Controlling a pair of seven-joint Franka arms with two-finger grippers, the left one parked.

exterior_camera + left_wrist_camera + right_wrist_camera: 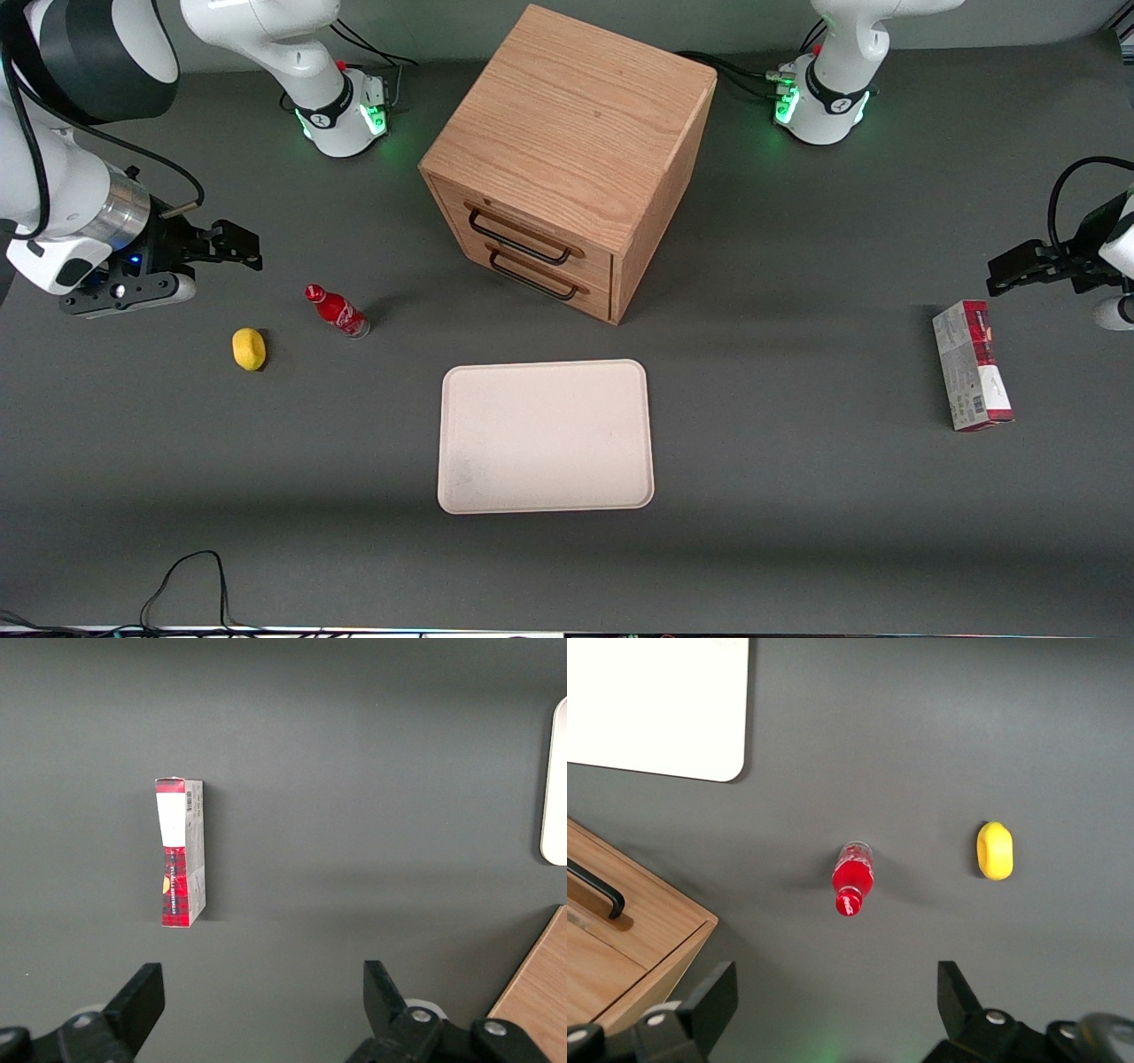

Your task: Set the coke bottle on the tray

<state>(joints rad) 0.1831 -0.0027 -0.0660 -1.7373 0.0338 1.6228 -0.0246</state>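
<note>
The coke bottle is small and red, with a red cap, and stands on its clear base on the dark table. It is farther from the front camera than the tray and toward the working arm's end. The cream tray lies flat with nothing on it. My gripper hovers above the table, farther toward the working arm's end than the bottle and well apart from it. In the right wrist view the gripper is open with nothing between its fingers. That view also shows the bottle and a corner of the tray.
A yellow lemon-like lump lies beside the bottle, nearer the front camera. The wooden drawer cabinet stands mid-table, both drawers closed. A red-and-white carton lies toward the parked arm's end. Cables trail at the table's front edge.
</note>
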